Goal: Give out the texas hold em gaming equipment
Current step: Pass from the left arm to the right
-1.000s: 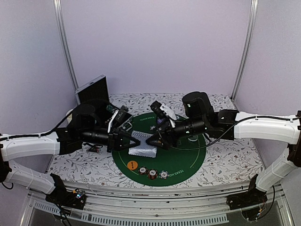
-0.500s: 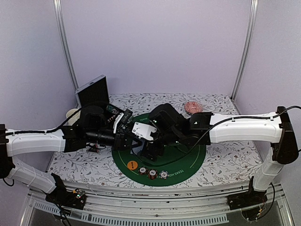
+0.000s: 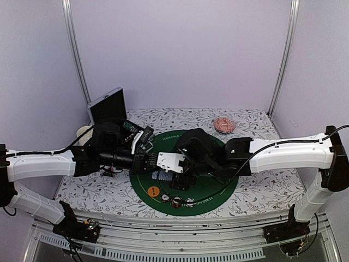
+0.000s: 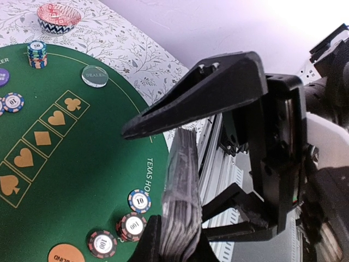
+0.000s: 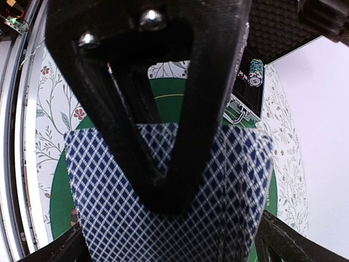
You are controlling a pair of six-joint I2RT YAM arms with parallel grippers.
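My left gripper is shut on a deck of blue-diamond-backed cards and holds it above the green mat. In the left wrist view the deck stands edge-on between the left gripper's fingers. My right gripper is at the deck with its jaws apart. One black finger lies across the top card's back. Three striped chips and an orange disc lie at the mat's near edge. A dealer disc and a chip stack sit farther off.
A pink patterned dish stands at the back right of the floral table. An open dark case stands at the back left, with a pale mug beside it. The table's metal front rail runs below the mat.
My right arm has stayed at the deck. The left gripper has kept the deck, shifting slightly.
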